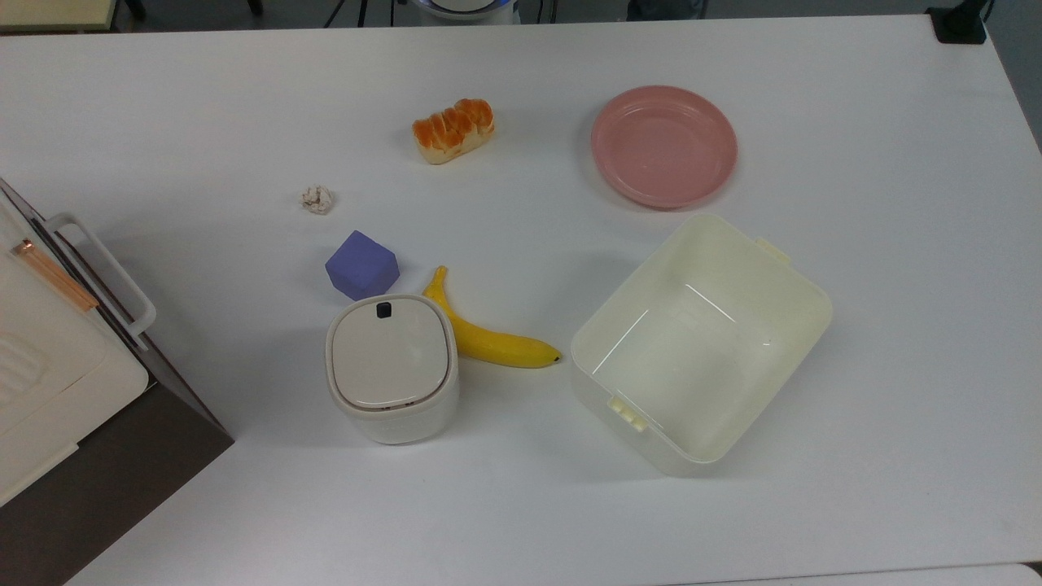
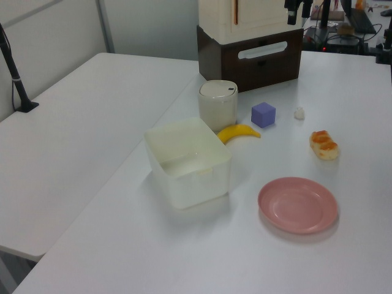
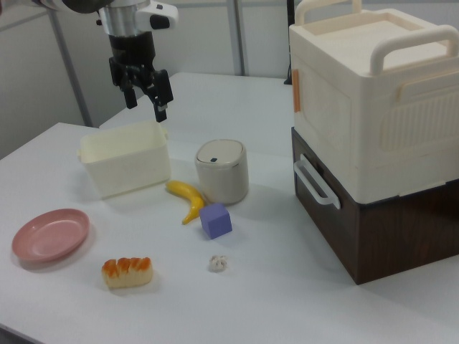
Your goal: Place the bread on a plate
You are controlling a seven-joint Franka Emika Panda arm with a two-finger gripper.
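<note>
The bread (image 1: 453,130) is an orange-topped bun lying on the white table, to the top view's left of the pink plate (image 1: 663,146). The plate holds nothing. In the right view the bread (image 3: 128,272) lies near the front edge, right of the plate (image 3: 50,234). My gripper (image 3: 147,111) hangs high over the table, outside the top view, open with nothing between its fingers. In the left view the gripper (image 2: 297,13) sits at the top edge, far beyond the bread (image 2: 323,145) and the plate (image 2: 297,204).
A cream tub (image 1: 700,342), a banana (image 1: 488,334), a lidded bin (image 1: 391,366), a purple cube (image 1: 362,264) and a paper ball (image 1: 317,198) stand on the table. A cream and brown cabinet (image 3: 373,129) fills one end.
</note>
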